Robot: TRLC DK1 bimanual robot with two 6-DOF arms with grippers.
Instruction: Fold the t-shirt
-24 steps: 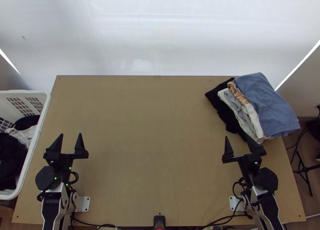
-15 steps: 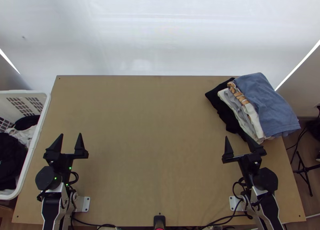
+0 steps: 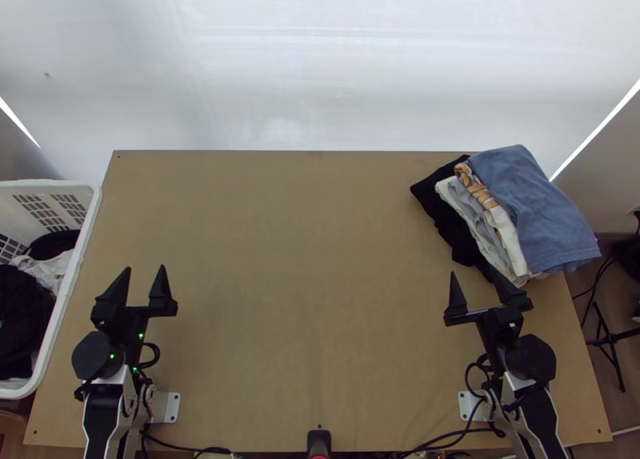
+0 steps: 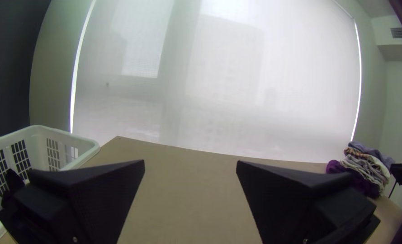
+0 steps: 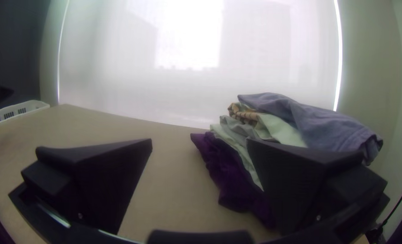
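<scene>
My left gripper stands open over the table's left side in the top view, nothing between its fingers; the left wrist view shows the same gripper with its fingers wide apart. On the right, my right gripper is open beside the stack's near edge, and the right wrist view shows this gripper holding nothing. Folded clothes lie stacked at the table's right, a blue garment on top and a dark one at the bottom. Dark and white clothes lie bunched in a white basket at the left.
The light wooden table spreads between the two arms. A small black device is at the near edge, with cables running beside it. A white screen rises behind the far edge.
My left gripper has shifted very slightly to the right in the top view. The right arm, the stack and the basket have not moved.
</scene>
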